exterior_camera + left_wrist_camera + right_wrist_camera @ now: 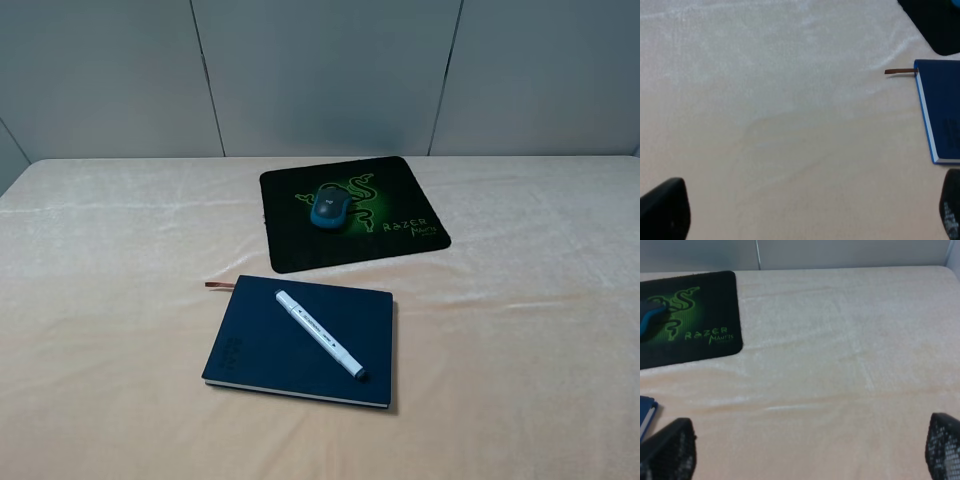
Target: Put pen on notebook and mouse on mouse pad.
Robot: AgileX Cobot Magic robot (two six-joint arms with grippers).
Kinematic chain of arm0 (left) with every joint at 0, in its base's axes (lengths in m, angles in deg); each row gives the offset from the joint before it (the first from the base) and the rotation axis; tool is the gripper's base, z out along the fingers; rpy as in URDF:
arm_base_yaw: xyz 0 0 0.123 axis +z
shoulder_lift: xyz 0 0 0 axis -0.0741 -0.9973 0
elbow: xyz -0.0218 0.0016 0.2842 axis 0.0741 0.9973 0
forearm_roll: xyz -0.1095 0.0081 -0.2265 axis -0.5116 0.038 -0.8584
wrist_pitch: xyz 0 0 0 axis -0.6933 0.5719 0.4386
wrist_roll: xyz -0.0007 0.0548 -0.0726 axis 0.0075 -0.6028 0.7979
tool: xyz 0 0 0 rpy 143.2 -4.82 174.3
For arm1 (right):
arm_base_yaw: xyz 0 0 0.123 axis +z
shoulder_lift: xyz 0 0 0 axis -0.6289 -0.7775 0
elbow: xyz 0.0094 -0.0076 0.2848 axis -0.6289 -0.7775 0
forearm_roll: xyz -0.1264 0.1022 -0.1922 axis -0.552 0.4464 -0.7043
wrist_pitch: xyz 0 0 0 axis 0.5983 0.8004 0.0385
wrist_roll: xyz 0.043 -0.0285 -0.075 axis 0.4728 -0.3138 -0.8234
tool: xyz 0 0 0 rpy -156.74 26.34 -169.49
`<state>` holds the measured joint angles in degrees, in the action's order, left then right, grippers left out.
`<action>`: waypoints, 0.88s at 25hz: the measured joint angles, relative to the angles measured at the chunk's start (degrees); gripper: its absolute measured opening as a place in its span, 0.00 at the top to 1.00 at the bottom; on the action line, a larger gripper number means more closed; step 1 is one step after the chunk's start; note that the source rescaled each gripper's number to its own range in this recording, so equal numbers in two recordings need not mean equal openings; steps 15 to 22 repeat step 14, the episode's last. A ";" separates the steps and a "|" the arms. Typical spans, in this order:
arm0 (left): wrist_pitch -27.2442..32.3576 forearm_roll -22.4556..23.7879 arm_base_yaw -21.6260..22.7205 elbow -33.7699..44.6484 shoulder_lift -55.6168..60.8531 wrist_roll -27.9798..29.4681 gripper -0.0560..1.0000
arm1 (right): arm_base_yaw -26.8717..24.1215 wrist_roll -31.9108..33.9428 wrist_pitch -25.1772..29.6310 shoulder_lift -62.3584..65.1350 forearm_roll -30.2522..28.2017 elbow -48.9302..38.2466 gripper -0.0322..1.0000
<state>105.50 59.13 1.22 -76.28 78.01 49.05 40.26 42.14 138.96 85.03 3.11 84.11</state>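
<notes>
Pale peach cloth covers the table (110, 300), grey panelled wall behind; you see no arm from the high camera.

Pen (320, 334): thick white barrel, dark cap at its near end, small dark print along the barrel too small to read; it lies diagonally across the notebook (260, 345), wholly on the cover.

Notebook: dark navy hard cover, white page edge along the near side, faint embossed mark near its near-left corner, not legible; orange-brown ribbon (219, 285) pokes out at the far-left corner onto the cloth.

Mouse (331, 206): rounded, dark grey top, teal-blue sides, tiny white logo you cannot read; it sits near the middle of the mouse pad (400, 180), over the green snake emblem.

Mouse pad: black, rounded corners, lying just beyond the notebook and apart from it; "RAZER" in green, with "MANTIS" smaller beneath, legible in the right wrist view.

Left gripper (805, 212): dark fingertips at opposite edges of its view, spread wide over bare cloth, holding nothing; notebook corner and ribbon near it.

Right gripper (807, 447): likewise spread wide, empty, above bare cloth near the pad.
</notes>
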 joint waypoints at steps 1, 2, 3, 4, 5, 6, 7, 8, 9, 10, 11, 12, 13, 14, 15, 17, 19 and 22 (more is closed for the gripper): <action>0.00 0.00 0.00 0.00 0.00 0.00 0.00 | 0.00 0.00 0.00 0.00 0.00 0.00 0.00; 0.00 0.00 0.00 0.00 0.00 0.00 0.00 | 0.00 0.00 0.00 0.00 0.00 0.00 0.00; 0.00 0.00 0.00 0.00 0.00 0.00 0.00 | 0.00 0.00 0.00 0.00 0.00 0.00 0.00; 0.00 0.00 0.00 0.00 0.00 0.00 0.00 | 0.00 0.00 0.00 0.00 0.00 0.00 0.00; 0.00 0.00 0.00 0.00 0.00 0.00 0.00 | 0.00 0.00 0.00 0.00 0.00 0.00 0.00; 0.00 0.00 0.00 0.00 0.00 0.00 0.00 | 0.00 0.00 0.00 0.00 0.00 0.00 0.00; 0.00 0.00 0.00 0.00 0.00 0.00 0.00 | 0.00 0.00 0.00 0.00 0.00 0.00 0.00; 0.00 0.00 0.00 0.00 0.00 0.00 0.00 | 0.00 0.00 0.00 0.00 0.00 0.00 0.00; 0.00 0.00 0.00 0.00 0.00 0.00 0.00 | 0.00 0.00 0.00 0.00 0.00 0.00 0.00; 0.00 0.00 0.00 0.00 0.00 0.00 0.00 | 0.00 0.00 0.00 0.00 0.00 0.00 0.00; 0.00 0.00 0.00 0.00 0.00 0.00 0.00 | 0.00 0.00 0.00 0.00 0.00 0.00 0.00; 0.00 0.00 0.00 0.00 0.00 0.00 0.00 | 0.00 0.00 0.00 0.00 0.00 0.00 0.00; 0.00 0.00 0.00 0.00 0.00 0.00 0.00 | 0.00 0.00 0.00 0.00 0.00 0.00 0.00; 0.00 0.00 0.00 0.00 0.00 0.00 0.00 | 0.00 0.00 0.00 0.00 0.00 0.00 0.00; 0.00 0.00 0.00 0.00 0.00 0.00 0.00 | 0.00 0.00 0.00 0.00 0.00 0.00 0.00; 0.00 0.00 0.00 0.00 0.00 0.00 0.00 | 0.00 0.00 0.00 0.00 0.00 0.00 0.00; 0.00 0.00 0.00 0.00 0.00 0.00 0.00 | 0.00 0.00 0.00 0.00 0.00 0.00 0.00; 0.00 0.00 0.00 0.00 0.00 0.00 0.00 | 0.00 0.00 0.00 0.00 0.00 0.00 0.00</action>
